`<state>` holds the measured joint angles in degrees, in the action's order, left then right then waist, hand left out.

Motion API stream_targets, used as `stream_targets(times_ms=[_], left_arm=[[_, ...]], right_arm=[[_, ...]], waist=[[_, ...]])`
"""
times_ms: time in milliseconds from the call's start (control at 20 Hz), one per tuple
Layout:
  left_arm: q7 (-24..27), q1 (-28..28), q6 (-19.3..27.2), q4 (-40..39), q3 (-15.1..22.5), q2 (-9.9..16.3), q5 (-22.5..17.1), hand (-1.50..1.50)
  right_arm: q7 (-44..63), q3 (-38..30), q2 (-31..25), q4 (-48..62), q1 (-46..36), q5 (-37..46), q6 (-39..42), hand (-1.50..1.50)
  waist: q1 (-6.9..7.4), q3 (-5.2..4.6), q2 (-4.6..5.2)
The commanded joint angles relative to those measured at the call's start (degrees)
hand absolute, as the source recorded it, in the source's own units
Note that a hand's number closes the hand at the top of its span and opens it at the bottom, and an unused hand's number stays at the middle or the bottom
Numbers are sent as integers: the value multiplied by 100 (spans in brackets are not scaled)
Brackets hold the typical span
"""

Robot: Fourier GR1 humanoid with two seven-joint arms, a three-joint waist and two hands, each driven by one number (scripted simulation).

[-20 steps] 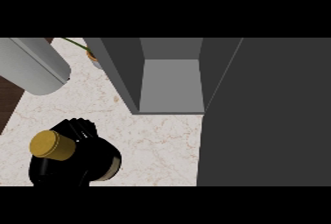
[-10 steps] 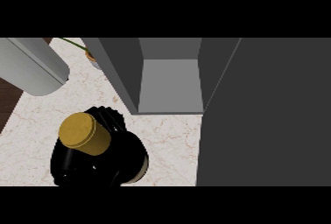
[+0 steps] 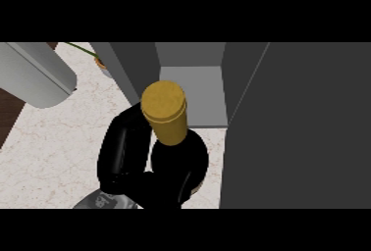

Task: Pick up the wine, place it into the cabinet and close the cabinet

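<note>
Here the wine (image 3: 176,152) is held up above the counter (image 3: 58,147), close to the camera. It is a dark bottle with a gold cap (image 3: 164,110), and the cap points toward the open cabinet (image 3: 190,93). The bottle covers the front edge of the cabinet's grey floor in the view, so I cannot tell if the cap is already inside or only before the opening.

One black hand (image 3: 123,154) is curled round the left side of the bottle, its fingers going round the dark body below the neck. The pictures do not show clearly which arm this hand belongs to, because the forearm is cut off by the edge of the view; only a small grey part (image 3: 105,200) with some marks shows at the lower edge. I take it as the left hand, but this is not sure. The other hand does not show.

The cabinet stands at the far edge of the counter, and its dark door (image 3: 297,127) is open and fills the right side of the view. At the far left corner lies a big grey cylinder (image 3: 36,73), and near it a thin green stem (image 3: 83,49) shows.
</note>
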<state>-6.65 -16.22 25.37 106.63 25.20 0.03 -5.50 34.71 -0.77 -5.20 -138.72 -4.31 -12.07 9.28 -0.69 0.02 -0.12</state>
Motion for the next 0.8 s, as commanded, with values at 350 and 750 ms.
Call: stream_targets(times_ms=[350, 750], left_arm=[[-346, -1061, 1412, -588, 586, -3, 198, 150], [489, -1645, 1315, -1899, 219, -3, -185, 150]], right_arm=[[117, -5, -15, -826, 574, -463, 177, -150], [290, 97, 50, -899, 293, -419, 1, -150]], waist=[[15, 0, -3], [-20, -4, 9]])
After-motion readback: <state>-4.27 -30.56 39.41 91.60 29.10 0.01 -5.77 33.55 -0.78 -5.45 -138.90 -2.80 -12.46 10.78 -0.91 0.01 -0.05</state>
